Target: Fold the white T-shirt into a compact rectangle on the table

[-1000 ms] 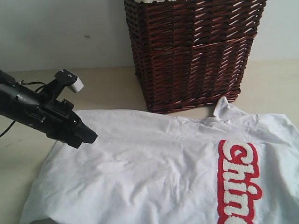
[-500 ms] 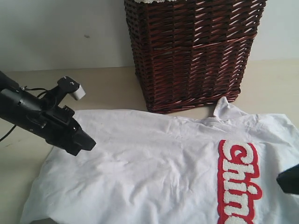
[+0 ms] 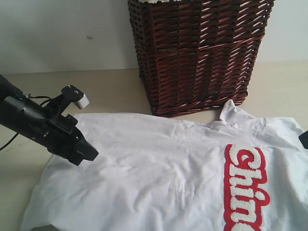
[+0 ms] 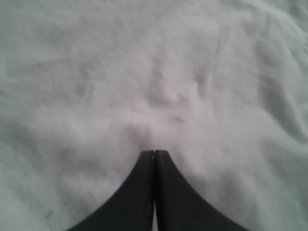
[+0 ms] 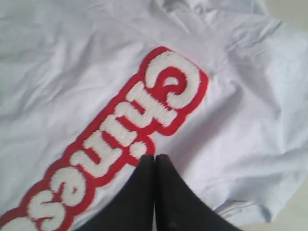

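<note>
Pale table [image 3: 110, 91] carries the white T-shirt [image 3: 159, 173]; left jaws and right jaws pressed together, empty

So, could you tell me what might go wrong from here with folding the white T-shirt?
The left tool and right tool are both shut over the white T-shirt, so lowering now would likely push and bunch the cloth rather than grip it. The wicker basket stands close behind the shirt's far edge; a fold swept that way could catch it. The fabric lies wrinkled, so the rectangle may come out uneven.
</note>
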